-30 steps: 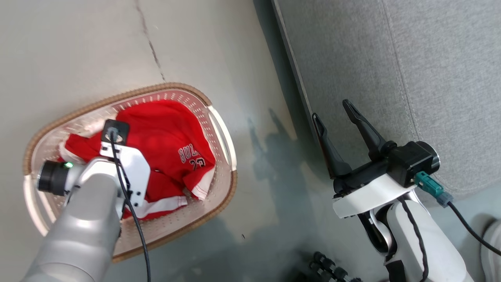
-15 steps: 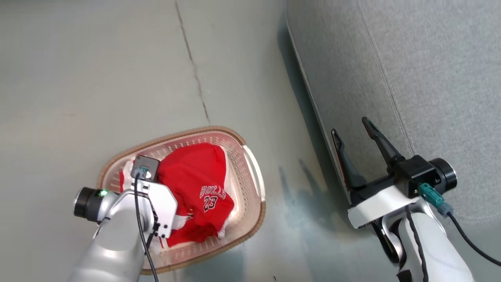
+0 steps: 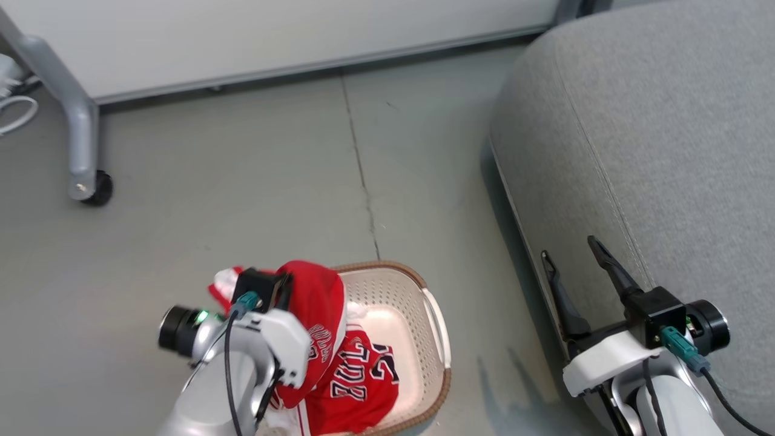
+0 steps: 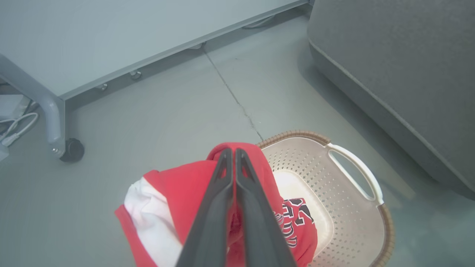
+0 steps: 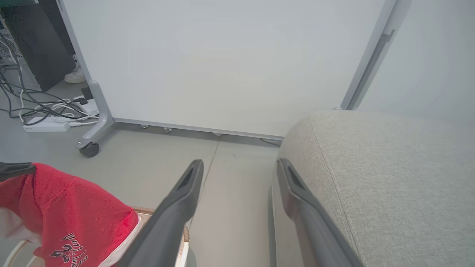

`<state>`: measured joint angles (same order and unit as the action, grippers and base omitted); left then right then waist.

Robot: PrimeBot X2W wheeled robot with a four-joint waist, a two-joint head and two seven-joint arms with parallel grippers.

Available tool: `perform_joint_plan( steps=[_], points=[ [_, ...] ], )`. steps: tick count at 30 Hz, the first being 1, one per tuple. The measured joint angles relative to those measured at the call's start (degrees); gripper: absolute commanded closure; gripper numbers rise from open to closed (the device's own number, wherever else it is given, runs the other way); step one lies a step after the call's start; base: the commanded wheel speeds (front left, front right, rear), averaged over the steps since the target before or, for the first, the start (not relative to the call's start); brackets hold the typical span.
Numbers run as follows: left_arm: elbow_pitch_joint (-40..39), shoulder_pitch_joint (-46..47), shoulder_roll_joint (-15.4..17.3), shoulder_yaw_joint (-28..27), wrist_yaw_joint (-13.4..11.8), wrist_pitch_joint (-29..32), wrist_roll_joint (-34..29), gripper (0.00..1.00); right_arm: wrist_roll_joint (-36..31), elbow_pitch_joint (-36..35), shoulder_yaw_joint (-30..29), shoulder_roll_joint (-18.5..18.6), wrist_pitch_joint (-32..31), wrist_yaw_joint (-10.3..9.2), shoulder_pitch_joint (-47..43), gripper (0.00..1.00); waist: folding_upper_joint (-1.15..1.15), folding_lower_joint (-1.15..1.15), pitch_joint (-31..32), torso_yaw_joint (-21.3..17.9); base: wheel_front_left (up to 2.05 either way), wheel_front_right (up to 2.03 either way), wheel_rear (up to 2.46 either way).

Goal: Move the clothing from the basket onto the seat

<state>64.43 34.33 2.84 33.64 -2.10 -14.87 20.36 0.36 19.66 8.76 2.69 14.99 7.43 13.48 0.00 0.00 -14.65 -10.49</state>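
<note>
My left gripper (image 4: 232, 152) is shut on the clothing (image 3: 357, 375), red fabric with white trim and black-and-white lettering. The clothing (image 4: 167, 189) hangs from between the fingertips down into the left part of the basket (image 3: 437, 330). That basket (image 4: 352, 170) is cream, perforated and brown-rimmed, standing on the floor with its right half bare. My right gripper (image 3: 569, 248) is open and holds nothing, hovering at the left edge of the grey seat (image 3: 666, 151). In the right wrist view the right gripper (image 5: 239, 163) frames the seat (image 5: 389, 178) edge, with the clothing (image 5: 74, 222) at lower left.
A white panel (image 3: 272, 30) on a metal frame with a caster (image 3: 97, 189) stands behind the basket. Cables and a power strip (image 5: 44, 124) lie at the far left. A crack (image 3: 363, 181) runs across the grey floor between the panel and the basket.
The head camera has tilted up, so the whole picture shifted. My left gripper has risen with the red clothing, baring the basket's right half. The right gripper stays open by the seat.
</note>
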Motion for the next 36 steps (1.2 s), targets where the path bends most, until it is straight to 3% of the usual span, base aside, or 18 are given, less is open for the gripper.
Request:
perform_joint_plan(
  steps=[7,15,20,31,36],
  points=[
    [-20.16,-4.31,-0.12,-2.49,-2.58,-0.11,-2.43,1.0,-0.68,-1.07,-1.63,0.14,0.0,0.0,-1.98,0.0,0.0,0.0,4.79,3.4,0.0,0.0,0.0],
    [-43.51,-10.88,-0.04,-9.4,-1.51,-0.11,-8.04,1.0,-0.76,-2.32,-1.78,0.51,0.0,0.0,-3.25,0.0,0.0,0.0,8.76,6.34,0.0,0.0,0.0],
    [-55.38,-14.31,-0.08,-11.82,-0.96,-0.12,-7.64,1.0,-0.69,-3.48,-1.2,0.71,0.0,0.0,-4.49,0.0,0.0,0.0,10.7,7.32,0.0,0.0,0.0],
    [-74.98,-16.31,0.0,-16.15,0.58,-0.13,-3.9,1.0,-0.27,-5.88,-0.55,1.19,0.0,0.0,-6.96,0.0,0.0,0.0,13.24,8.03,0.0,0.0,0.0],
    [-78.19,-16.3,-0.05,-15.22,1.6,-0.21,-2.65,1.0,0.1,-6.78,-0.78,1.19,0.0,0.0,-7.48,0.0,0.0,0.0,13.6,7.98,0.0,0.0,0.0]
  ],
)
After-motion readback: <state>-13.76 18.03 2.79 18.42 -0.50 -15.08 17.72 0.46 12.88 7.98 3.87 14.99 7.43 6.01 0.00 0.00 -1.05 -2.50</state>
